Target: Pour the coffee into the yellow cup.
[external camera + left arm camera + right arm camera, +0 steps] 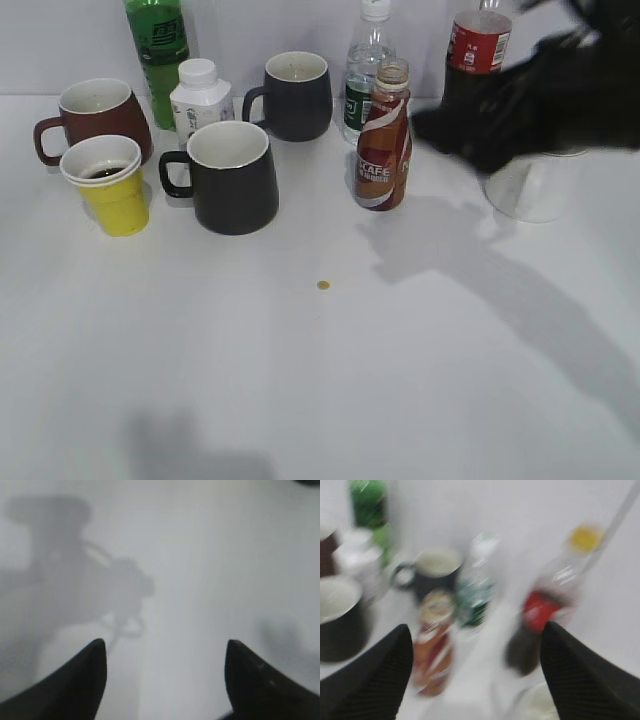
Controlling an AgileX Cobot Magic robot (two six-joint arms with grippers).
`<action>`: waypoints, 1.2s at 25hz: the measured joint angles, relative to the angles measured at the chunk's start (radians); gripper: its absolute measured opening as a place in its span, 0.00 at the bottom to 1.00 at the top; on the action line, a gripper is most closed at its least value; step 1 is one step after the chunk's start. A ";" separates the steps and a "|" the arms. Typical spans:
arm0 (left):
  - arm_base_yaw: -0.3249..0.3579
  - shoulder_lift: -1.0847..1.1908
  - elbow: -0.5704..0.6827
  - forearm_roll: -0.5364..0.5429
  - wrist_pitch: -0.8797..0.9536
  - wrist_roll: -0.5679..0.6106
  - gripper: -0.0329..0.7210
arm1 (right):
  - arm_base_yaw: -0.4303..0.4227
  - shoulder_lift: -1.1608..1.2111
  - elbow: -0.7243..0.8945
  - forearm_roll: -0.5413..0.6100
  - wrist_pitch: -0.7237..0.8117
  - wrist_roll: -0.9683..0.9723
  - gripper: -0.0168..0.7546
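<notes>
Coffee (384,150) stands uncapped among four other bottles and four mugs; one yellow cup (112,186) holds dark liquid. Both grippers, left (165,667) and right (477,665), show fingers spread, gripping nothing.

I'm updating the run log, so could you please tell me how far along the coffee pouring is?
Looks nearly finished: the yellow cup already holds dark liquid, and the coffee bottle stands upright and uncapped on the table. Nothing is in hand: the right gripper is open and blurred beside the bottle, and the left gripper is open over bare table. Whether more pouring remains cannot be told.
</notes>
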 joint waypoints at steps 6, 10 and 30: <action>0.000 -0.202 -0.001 -0.060 0.090 0.082 0.79 | 0.000 -0.158 0.003 -0.004 0.266 -0.048 0.79; 0.000 -0.374 -0.001 -0.054 0.093 0.116 0.79 | 0.000 -0.277 0.019 0.003 0.435 -0.090 0.79; 0.000 -0.639 0.164 0.091 -0.014 0.202 0.76 | 0.000 -0.885 0.219 1.862 1.371 -1.722 0.79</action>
